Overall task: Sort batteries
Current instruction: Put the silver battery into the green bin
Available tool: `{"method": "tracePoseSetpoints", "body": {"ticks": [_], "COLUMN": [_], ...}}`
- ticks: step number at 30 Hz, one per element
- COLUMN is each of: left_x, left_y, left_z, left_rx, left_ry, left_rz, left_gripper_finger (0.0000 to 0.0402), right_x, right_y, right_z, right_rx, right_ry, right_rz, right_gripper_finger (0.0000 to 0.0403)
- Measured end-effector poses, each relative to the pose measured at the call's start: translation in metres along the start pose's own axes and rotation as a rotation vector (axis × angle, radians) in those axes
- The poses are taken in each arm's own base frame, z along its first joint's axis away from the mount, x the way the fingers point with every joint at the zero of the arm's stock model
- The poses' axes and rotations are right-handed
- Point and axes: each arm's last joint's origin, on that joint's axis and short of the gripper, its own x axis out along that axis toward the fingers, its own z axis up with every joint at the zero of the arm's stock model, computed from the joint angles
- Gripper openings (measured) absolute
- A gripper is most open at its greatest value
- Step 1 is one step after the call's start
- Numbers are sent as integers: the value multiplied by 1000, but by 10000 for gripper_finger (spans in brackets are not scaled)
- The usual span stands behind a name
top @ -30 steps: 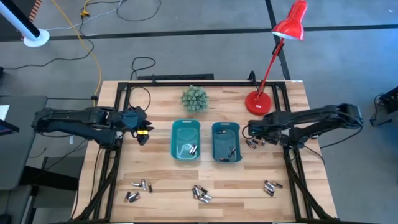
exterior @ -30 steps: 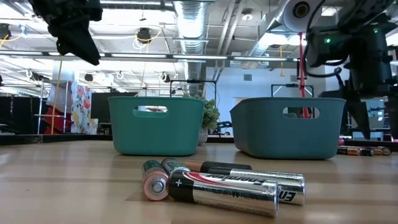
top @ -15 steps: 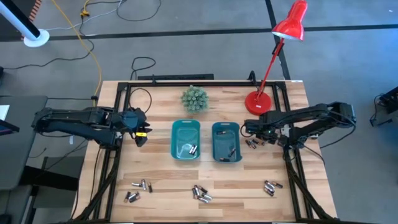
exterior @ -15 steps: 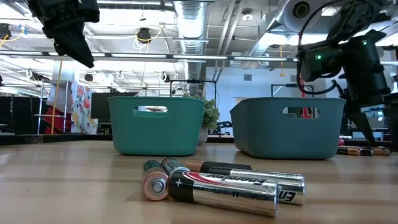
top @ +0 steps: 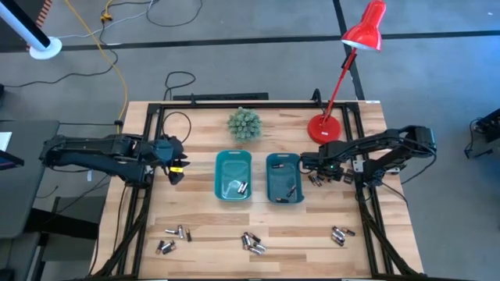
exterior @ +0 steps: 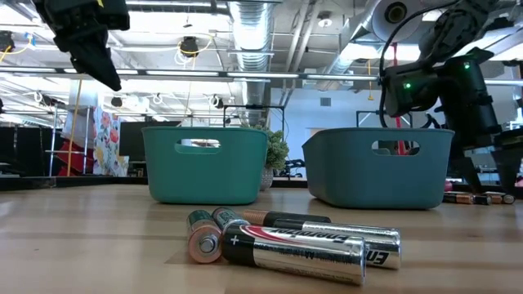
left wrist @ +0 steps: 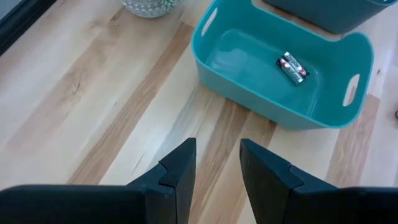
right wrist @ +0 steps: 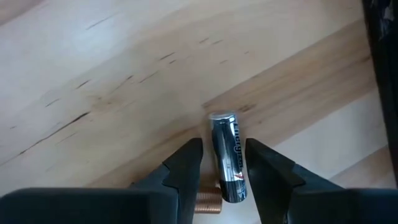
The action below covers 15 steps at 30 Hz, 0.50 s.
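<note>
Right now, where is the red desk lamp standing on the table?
In the high view, the red desk lamp stands at the table's far right, beside the small green plant and behind the right teal bin.

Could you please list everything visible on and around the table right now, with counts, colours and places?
Bins: two, teal, side by side at the table's middle; each holds a few batteries.
Loose batteries: silvery and dark, in small clusters along the near edge, at left, middle and right; a further cluster lies just right of the right bin.
Held battery: one, silver and black, between the right end effector's fingers.
Plant: one, grey-green, behind the left bin.
Lamp: one, red, at the table's far right.
Table: one, light wood.
Left end effector: dark, jaws apart and empty, hovering left of the bins.
Right end effector: dark, just right of the right bin, closed on the held battery.
</note>
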Motion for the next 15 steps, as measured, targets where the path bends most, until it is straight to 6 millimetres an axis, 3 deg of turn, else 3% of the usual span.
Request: {"method": "tracePoseSetpoints", "body": {"ticks": [11, 15], "left_x": [0, 0], "left_y": [0, 0], "left_z": [-1, -1], "left_rx": [-2, -4], "left_ry": [8, 8], "left_rz": [4, 4], "left_gripper_finger": [121, 121], "right_x": [1, -1], "right_y": [2, 1], "right_z": [-1, -1], "right_rx": [-92, -153], "right_ry": [3, 5], "right_rz": [19, 26], "right_gripper_finger": [54, 36]}}
